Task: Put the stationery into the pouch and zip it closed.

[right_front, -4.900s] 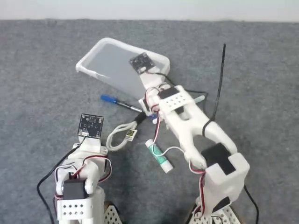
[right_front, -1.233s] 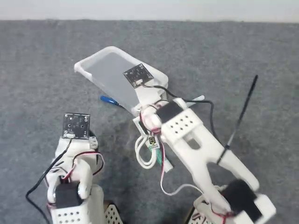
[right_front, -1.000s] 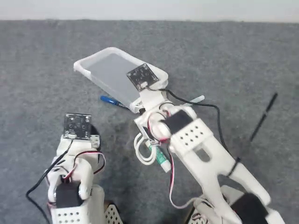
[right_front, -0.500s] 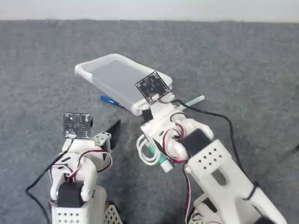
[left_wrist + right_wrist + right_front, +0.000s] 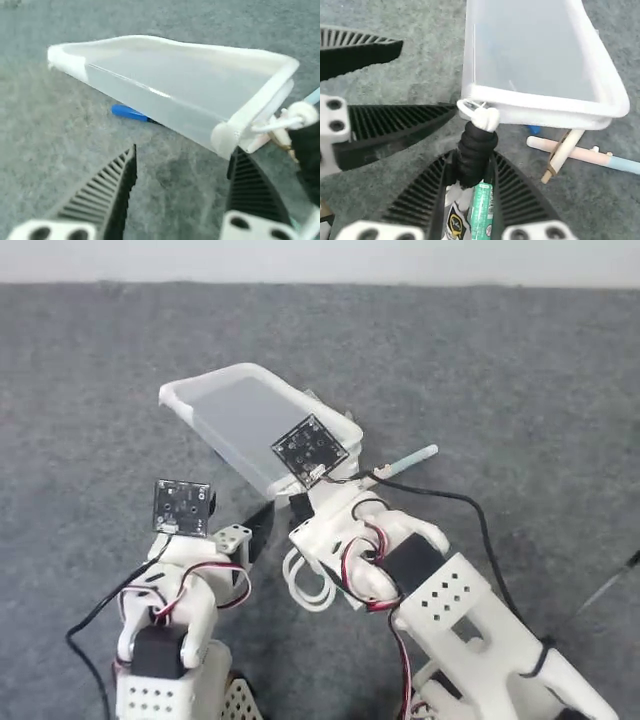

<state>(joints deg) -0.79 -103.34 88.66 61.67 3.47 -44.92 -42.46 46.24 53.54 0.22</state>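
Pouch (image 5: 535, 50) lies just beyond right end effector (image 5: 470, 161) clamped on cable (image 5: 477, 140).

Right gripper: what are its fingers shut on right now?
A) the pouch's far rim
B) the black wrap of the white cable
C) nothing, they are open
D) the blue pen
B: in the right wrist view, the right gripper has its fingers closed on the black wrap of the white cable.
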